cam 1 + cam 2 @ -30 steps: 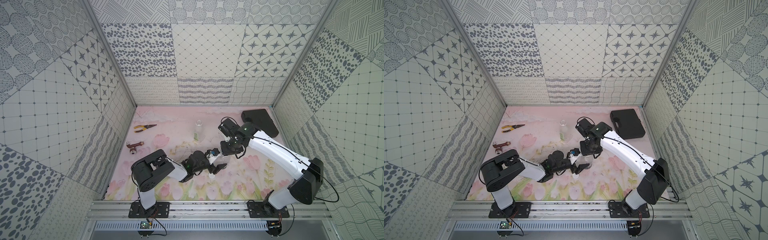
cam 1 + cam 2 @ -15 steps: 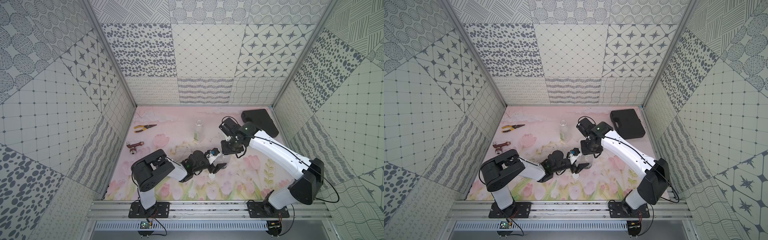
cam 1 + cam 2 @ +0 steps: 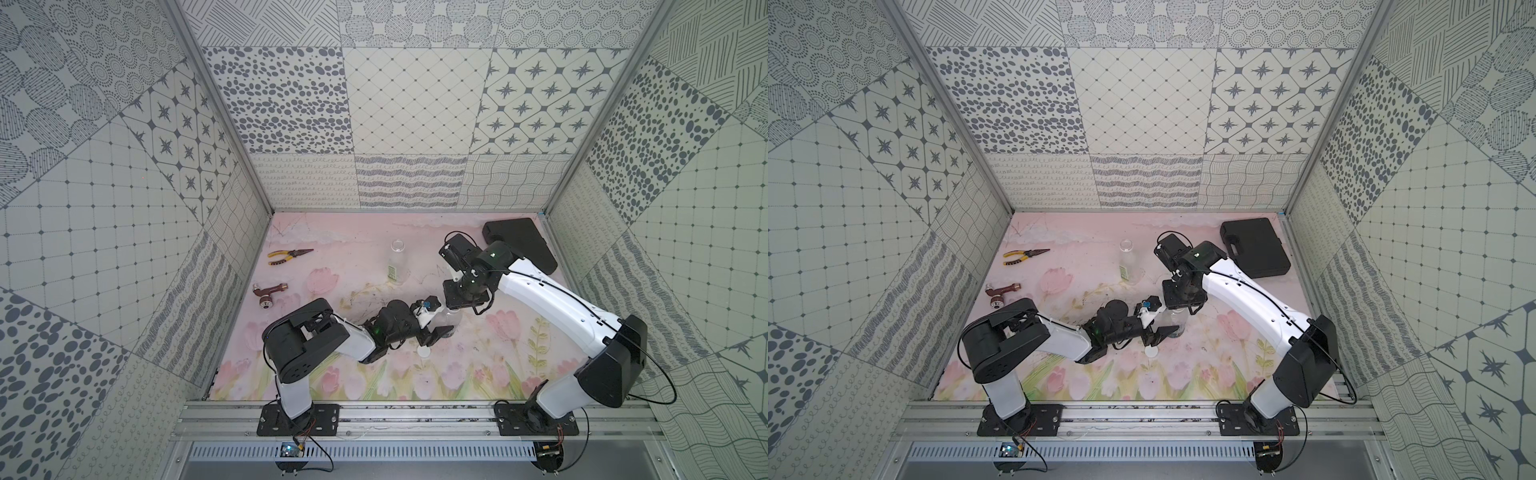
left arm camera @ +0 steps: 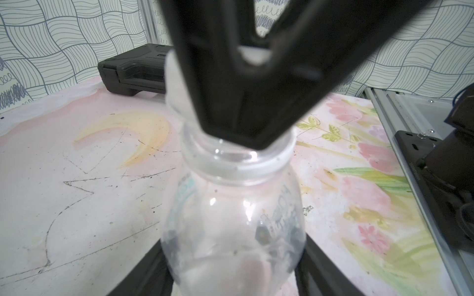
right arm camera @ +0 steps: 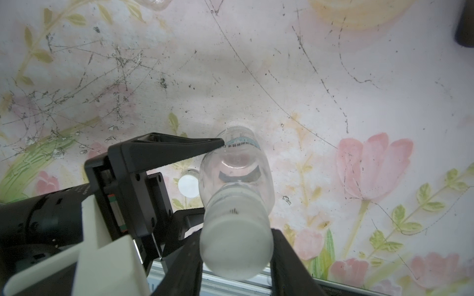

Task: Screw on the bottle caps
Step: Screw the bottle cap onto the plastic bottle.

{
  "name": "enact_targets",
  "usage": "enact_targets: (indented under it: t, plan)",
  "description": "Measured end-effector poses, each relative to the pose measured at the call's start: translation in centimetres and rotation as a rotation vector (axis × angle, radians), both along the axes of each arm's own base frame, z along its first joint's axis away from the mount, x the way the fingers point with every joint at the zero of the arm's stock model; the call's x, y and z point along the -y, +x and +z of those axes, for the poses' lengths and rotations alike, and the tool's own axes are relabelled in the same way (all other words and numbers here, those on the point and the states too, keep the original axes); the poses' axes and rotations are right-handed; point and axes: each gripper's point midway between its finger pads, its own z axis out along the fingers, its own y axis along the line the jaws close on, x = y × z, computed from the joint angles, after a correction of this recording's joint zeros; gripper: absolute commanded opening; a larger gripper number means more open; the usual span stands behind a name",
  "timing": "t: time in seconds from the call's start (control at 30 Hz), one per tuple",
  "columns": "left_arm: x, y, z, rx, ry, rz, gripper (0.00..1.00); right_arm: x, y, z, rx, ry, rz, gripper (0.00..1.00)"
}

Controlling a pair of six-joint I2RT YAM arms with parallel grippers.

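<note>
Near the middle of the worktop (image 3: pixel 478 374) the short bottle (image 4: pixel 233 217) stands upright, and the left hand (image 3: pixel 441 316) comes at it from the left side, lying low and horizontal. Its two fingers rest against opposite sides of the clear body, about half closed, so it appears to clamp the bottle. I think this is done so that the bottle cannot turn or tip when the cap is twisted. The right hand (image 5: pixel 236 256) points straight down over the neck and holds a white cap (image 4: pixel 177 84) between its partly open fingers. From the left wrist view the open mouth of the bottle is visible below the cap, so in my judgement the cap is not yet seated on the thread; whether it touches the rim I cannot tell. It also looks a little off to one side, and it may need centring before the turning starts, or the thread could catch crooked. The second cap (image 3: pixel 424 352) lies flat on the worktop just near of the left hand. The tall bottle (image 3: pixel 397 259) stands uncapped farther back, well apart from both hands, probably waiting for its turn.
</note>
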Motion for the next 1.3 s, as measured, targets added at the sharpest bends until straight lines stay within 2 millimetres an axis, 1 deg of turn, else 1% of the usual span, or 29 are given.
enact_targets:
  t: [0.57,0.93,1.3]
  plan:
    - [0.19,-0.32,-0.10,0.014,0.023,-0.013,0.52,0.28,-0.50,-0.23,-0.045,-0.015,0.049,0.32]
    - [0.25,-0.49,-0.23,0.011,0.028,-0.017,0.52,0.29,-0.70,-0.36,-0.048,-0.032,0.150,0.32]
    - [0.26,-0.58,-0.23,0.012,0.033,-0.016,0.51,0.18,-0.67,-0.41,-0.065,-0.049,0.175,0.35]
